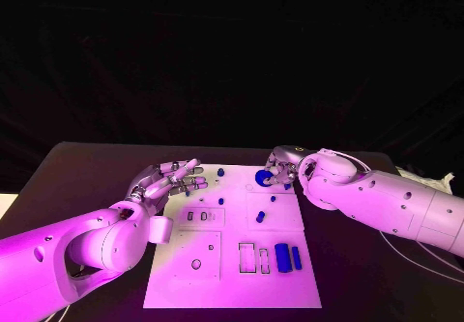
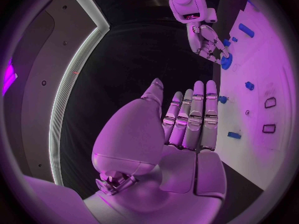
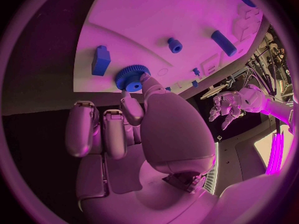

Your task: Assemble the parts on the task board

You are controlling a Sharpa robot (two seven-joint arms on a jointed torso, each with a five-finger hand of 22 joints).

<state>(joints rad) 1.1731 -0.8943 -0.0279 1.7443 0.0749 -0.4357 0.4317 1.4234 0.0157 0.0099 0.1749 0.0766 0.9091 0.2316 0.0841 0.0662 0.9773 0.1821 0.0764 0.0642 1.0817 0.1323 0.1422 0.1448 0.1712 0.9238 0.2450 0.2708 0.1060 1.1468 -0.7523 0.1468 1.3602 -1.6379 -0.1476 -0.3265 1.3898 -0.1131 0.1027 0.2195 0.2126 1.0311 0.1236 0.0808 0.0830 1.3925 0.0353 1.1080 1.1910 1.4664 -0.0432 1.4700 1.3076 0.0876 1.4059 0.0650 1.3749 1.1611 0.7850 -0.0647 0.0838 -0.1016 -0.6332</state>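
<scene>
My right hand [image 1: 282,170] pinches a round, toothed blue gear [image 1: 263,177] at the far edge of the smooth white task board [image 1: 232,285] on the matte black tabletop [image 1: 87,168], while my left hand [image 1: 172,180] hovers empty, fingers spread.

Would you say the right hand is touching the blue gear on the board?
Touching. In the right wrist view a fingertip of the right hand lies against the rim of the blue gear, with no gap between them; the head view agrees.
</scene>
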